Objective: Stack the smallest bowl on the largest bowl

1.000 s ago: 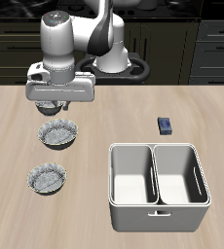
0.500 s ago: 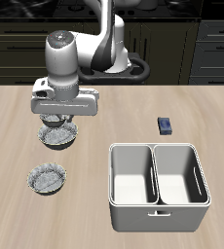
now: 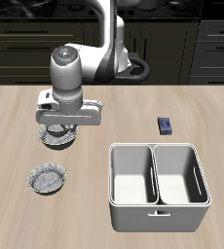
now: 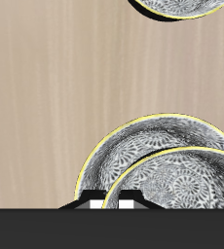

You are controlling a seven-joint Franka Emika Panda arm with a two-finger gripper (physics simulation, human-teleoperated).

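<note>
My gripper (image 3: pixel 59 124) is shut on the rim of the smallest bowl (image 4: pixel 177 185), a grey-and-white mottled bowl. It holds the bowl just above the largest bowl (image 3: pixel 54 139), which stands on the table and also shows in the wrist view (image 4: pixel 119 160). In the wrist view the held bowl overlaps the largest bowl's inside, a little off centre. My gripper (image 4: pixel 111 204) shows there at the small bowl's rim. In the exterior view my hand hides most of the small bowl. The third mottled bowl (image 3: pixel 46 178) stands nearer the table's front edge and also shows in the wrist view (image 4: pixel 177 8).
A white two-compartment bin (image 3: pixel 158 220) stands near the table's front edge. A small dark blue block (image 3: pixel 166 124) lies behind it.
My gripper has carried the smallest bowl toward the table's front edge and lower. It was behind the largest bowl and is now over it.
</note>
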